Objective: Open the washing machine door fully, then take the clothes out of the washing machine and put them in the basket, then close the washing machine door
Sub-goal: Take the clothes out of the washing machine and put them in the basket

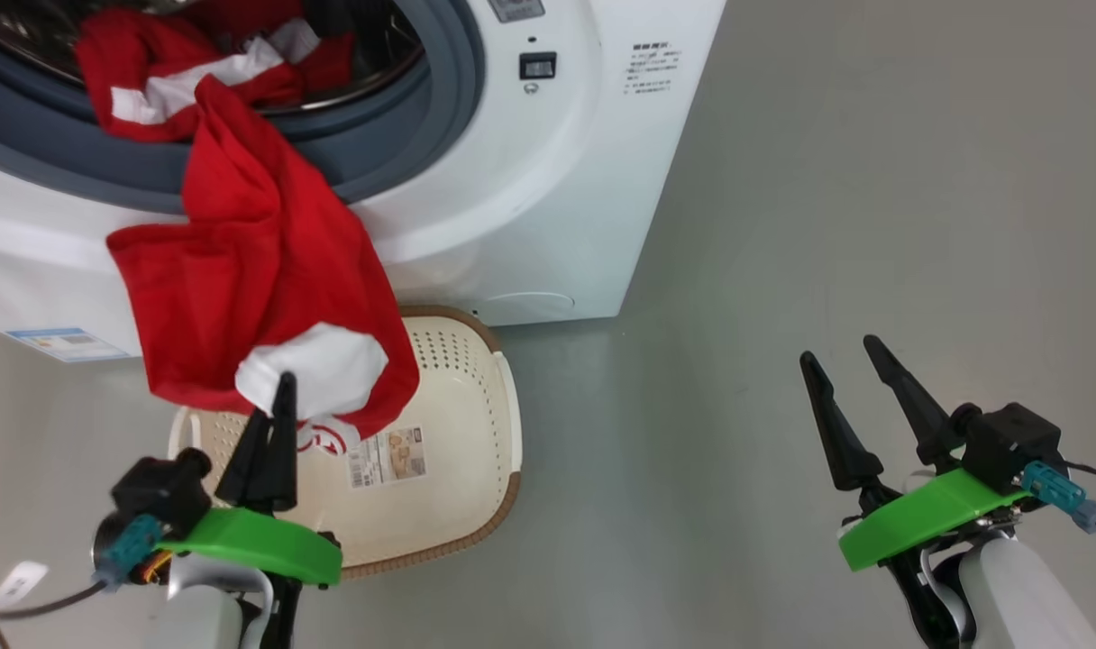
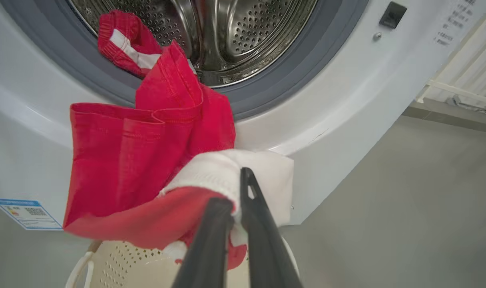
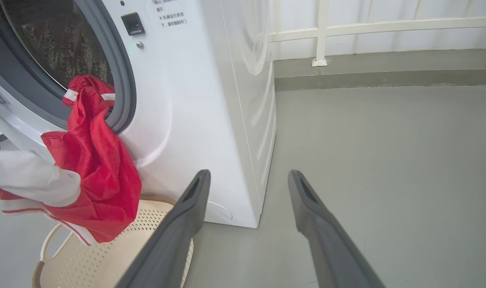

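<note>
Left gripper (image 1: 276,401) jaws pinched shut on white patch of red clothes (image 1: 260,270). Clothes hang long, from washing machine (image 1: 548,198) down to just above basket (image 1: 462,397). Held end right over basket. Right gripper (image 1: 838,350) jaws wide, holding nothing, well apart from basket. Left arm nearer.

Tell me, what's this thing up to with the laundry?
The robot is emptying the washing machine. Its left tool is shut on a white part of the red clothes, which trail from the drum down over the basket on the floor. More red fabric lies in the drum. The right tool is open and holds nothing.
</note>
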Available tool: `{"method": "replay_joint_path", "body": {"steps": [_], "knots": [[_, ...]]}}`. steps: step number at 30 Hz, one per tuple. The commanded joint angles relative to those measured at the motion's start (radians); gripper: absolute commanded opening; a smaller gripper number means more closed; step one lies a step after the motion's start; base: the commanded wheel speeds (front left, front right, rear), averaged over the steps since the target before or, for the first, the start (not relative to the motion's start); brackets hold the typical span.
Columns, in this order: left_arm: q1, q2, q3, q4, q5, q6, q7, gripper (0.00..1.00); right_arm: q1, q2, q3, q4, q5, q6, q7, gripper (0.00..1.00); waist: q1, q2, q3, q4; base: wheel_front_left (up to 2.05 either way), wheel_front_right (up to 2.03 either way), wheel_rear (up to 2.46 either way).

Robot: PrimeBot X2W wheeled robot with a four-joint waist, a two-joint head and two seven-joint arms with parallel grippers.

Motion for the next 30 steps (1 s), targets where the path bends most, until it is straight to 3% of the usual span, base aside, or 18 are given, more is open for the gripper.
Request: {"method": "replay_joint_path", "body": {"steps": [1, 12, 30], "knots": [[-0.038, 0.018, 0.025, 0.027, 0.01, -0.009, -0.008, 0.0, -0.014, -0.003, 0.026, -0.026, -0.008, 0.002, -0.012, 1.0, 0.0, -0.0001, 0.018, -0.013, 0.0, 0.0, 0.0], [-0.205, 0.033, -0.026, 0.407, -0.009, -0.011, -0.008, 0.0, -0.052, 0.004, 0.039, -0.034, -0.008, 0.002, -0.012, 1.0, 0.0, -0.0001, 0.09, -0.051, 0.0, 0.0, 0.0], [-0.435, 0.098, -0.09, 0.757, -0.025, -0.011, -0.008, 0.0, -0.119, 0.025, 0.056, -0.055, -0.012, 0.002, -0.012, 1.0, 0.0, -0.0001, 0.253, -0.127, 0.0, 0.0, 0.0]]}}
